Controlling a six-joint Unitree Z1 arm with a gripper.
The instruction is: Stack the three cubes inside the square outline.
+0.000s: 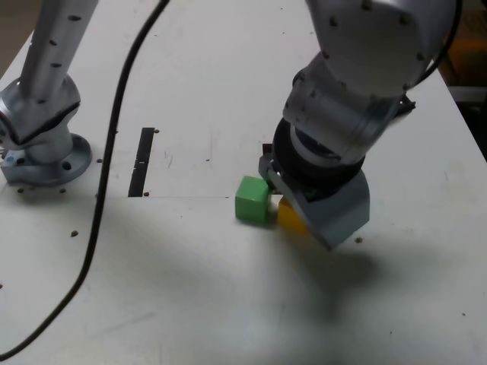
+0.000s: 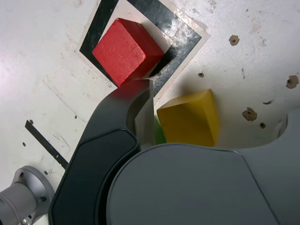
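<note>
Exterior view: gripper [image 1: 297, 205] stands open; bare table [image 1: 186, 171] separates green cube [image 1: 250, 201] from black strip [image 1: 141, 163].

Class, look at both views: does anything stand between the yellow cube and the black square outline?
Nothing visible stands on the tabletop between the yellow cube and the outline; one gripper finger reaches beside that gap.

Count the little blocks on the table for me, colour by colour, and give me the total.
Red block: 1
Yellow block: 1
Green block: 1
Total: 3
</note>
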